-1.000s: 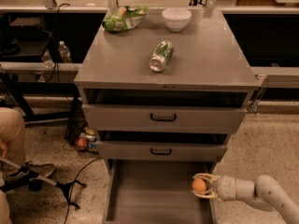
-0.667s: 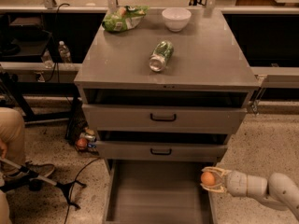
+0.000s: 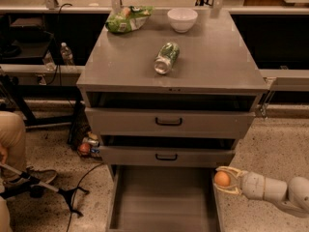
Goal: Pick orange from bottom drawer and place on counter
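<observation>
The orange point(image 3: 221, 178) is small and round and sits between the fingers of my gripper point(image 3: 224, 179). The gripper is shut on it at the right edge of the open bottom drawer point(image 3: 164, 197), just below the middle drawer's front. The arm reaches in from the lower right. The bottom drawer is a shallow grey tray pulled out toward me, and its floor shows nothing in it. The counter point(image 3: 212, 57) is the flat grey top of the cabinet, well above the gripper.
On the counter lie a green can point(image 3: 166, 58) on its side, a white bowl point(image 3: 182, 19) and a green bag point(image 3: 127, 18). Two upper drawers with black handles point(image 3: 168, 122) stand slightly open. Floor clutter point(image 3: 87, 146) and a person's leg point(image 3: 12, 139) are at left.
The gripper has lifted the orange up and to the right, from inside the drawer to its right edge.
</observation>
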